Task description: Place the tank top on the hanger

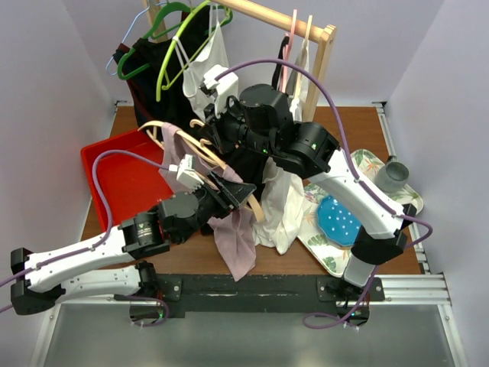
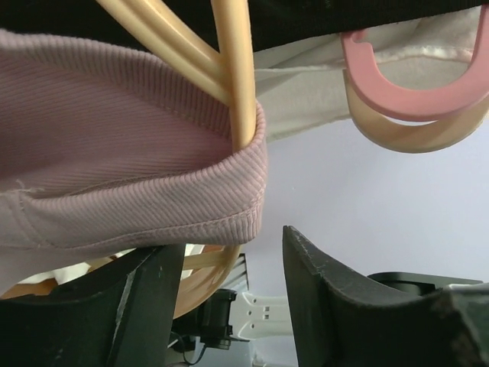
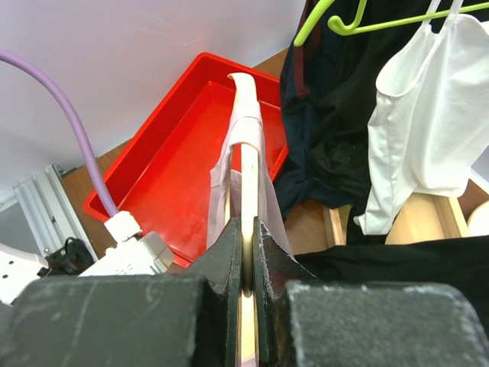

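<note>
Top external: one dusty-mauve ribbed tank top (image 1: pixel 235 233) drapes off one pale wooden hanger (image 1: pixel 200 145), mid-table beside one red plastic tray (image 1: pixel 126 180); both grippers are in plain view.

Left wrist: left gripper (image 2: pixel 233 294) gapes wide under the tank top's hem.

Right wrist: right gripper (image 3: pixel 247 252) pinches the hanger's hook.

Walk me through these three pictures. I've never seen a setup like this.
Two robot arms are bolted at a table's near edge. The overhead picture looks down from behind them; the other two come from cameras on each wrist. The right gripper is shut on a pale wooden hanger, held out over a red tray. One strap of a mauve tank top is looped over that hanger. The left gripper is open just below the fabric's hem. Behind stands a clothes rack with black and white garments on green and pink hangers; a patterned tray sits on the right.
</note>
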